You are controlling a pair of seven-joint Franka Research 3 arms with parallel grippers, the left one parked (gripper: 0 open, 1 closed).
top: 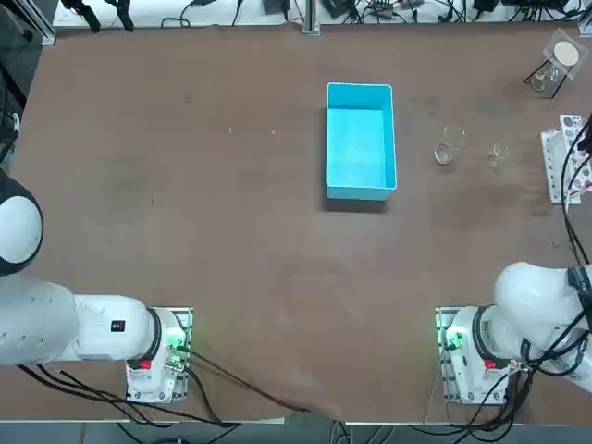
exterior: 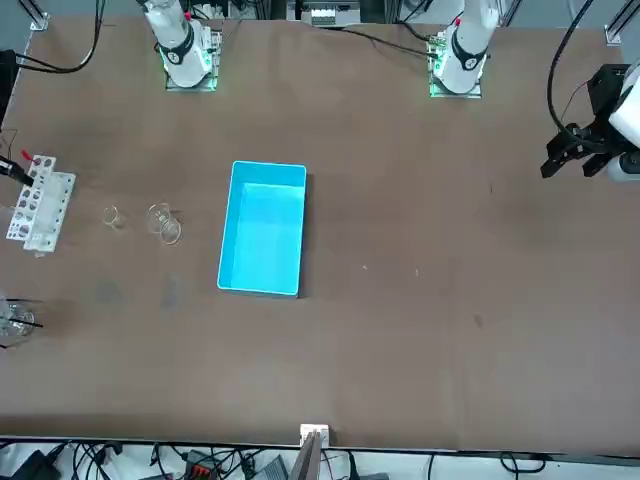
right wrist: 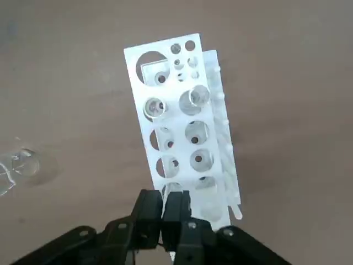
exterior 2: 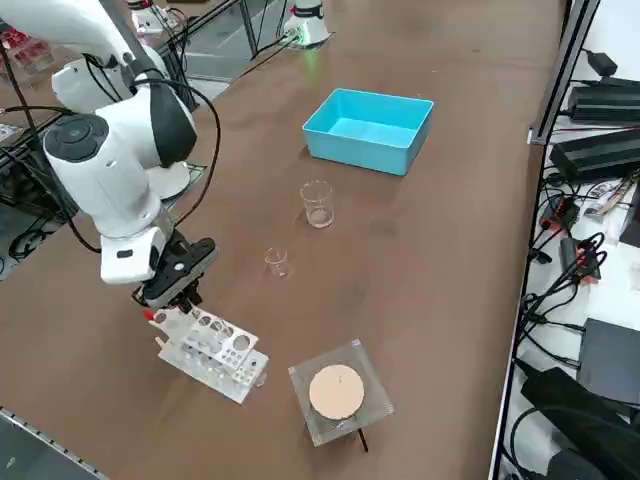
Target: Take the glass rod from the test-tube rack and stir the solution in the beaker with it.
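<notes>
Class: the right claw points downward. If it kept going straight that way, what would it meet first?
Most likely the near end of the white test-tube rack: the shut right claw sits directly above it. Whether a glass rod stands there cannot be seen.

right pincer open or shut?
Shut. Wrist view shows the right pincer with its fingers pressed together, right over the near end of the white rack.

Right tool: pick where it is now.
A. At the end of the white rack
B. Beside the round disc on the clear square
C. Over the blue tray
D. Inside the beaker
A: in the side view the right tool sits at one end of the white rack, fingers shut, away from the blue tray and the beaker.
</notes>
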